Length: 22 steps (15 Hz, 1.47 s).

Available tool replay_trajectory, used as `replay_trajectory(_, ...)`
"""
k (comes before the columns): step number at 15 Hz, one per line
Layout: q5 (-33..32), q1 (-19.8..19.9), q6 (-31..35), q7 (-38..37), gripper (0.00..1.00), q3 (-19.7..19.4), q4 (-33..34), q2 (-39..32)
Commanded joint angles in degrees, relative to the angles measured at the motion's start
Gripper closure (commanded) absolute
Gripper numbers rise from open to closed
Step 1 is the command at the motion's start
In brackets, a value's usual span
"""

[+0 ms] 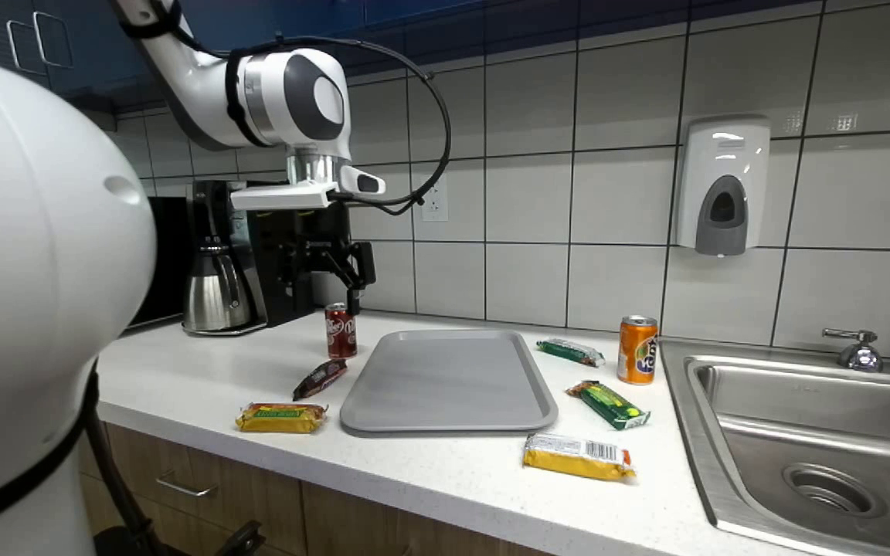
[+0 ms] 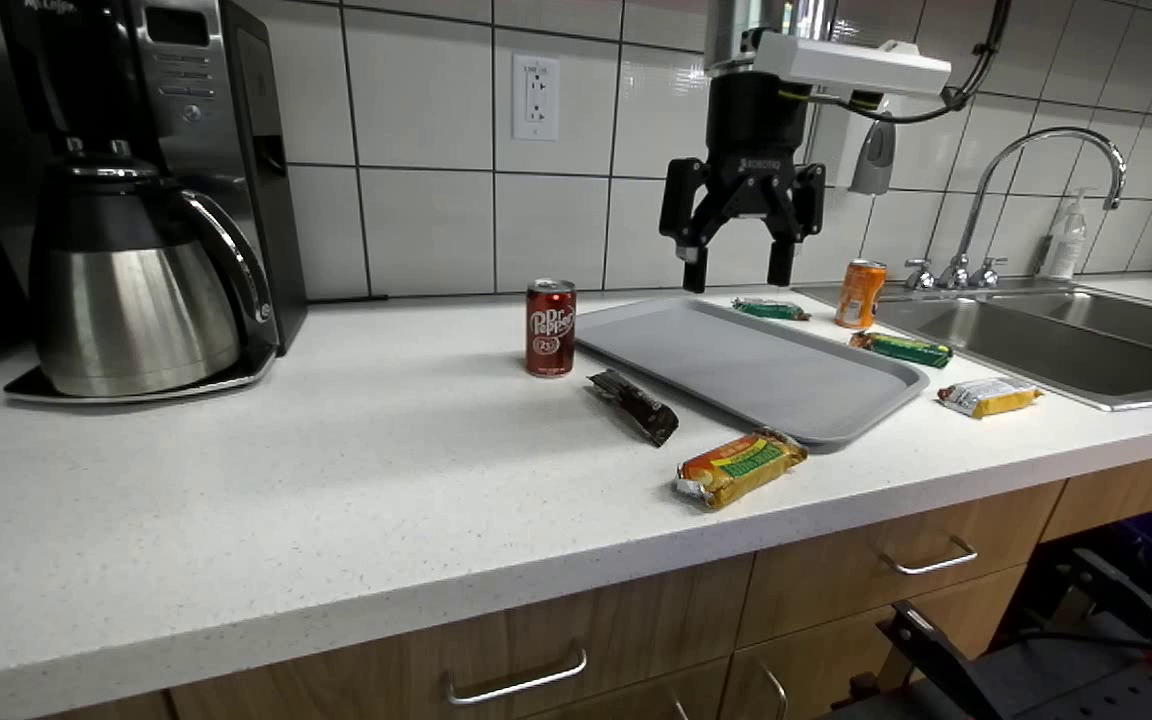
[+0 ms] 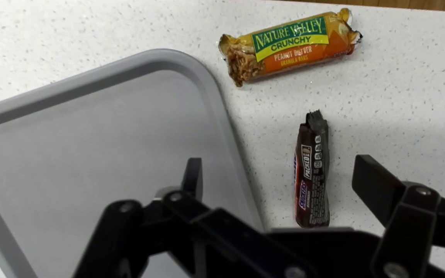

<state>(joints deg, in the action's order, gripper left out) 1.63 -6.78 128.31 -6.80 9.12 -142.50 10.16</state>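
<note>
One tool [image 2: 738, 280] hung spread, upper right in an exterior view; wrist view had Snickers bar [image 3: 312, 173] right of centre, granola bar [image 3: 292, 46] upper right, gray tray [image 3: 110, 154] left.

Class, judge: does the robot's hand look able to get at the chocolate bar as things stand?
Probably yes: the hand is open and empty, nothing lies on the chocolate bar, and the tray is only beside it.

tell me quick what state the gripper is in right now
Gripper: open, jaws apart, holding nothing.
</note>
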Motion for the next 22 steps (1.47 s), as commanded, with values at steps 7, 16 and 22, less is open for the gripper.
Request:
replay_trajectory(7,-3.58,-2.64,4.22,-9.32,0.00,2.19,6.10,-10.36)
replay_trajectory(16,-2.33,-4.75,7.06,-10.53,0.00,1.65,9.51,-17.18)
replay_trajectory(22,-2.22,-5.78,8.69,-11.08,0.00,1.40,11.03,-21.58)
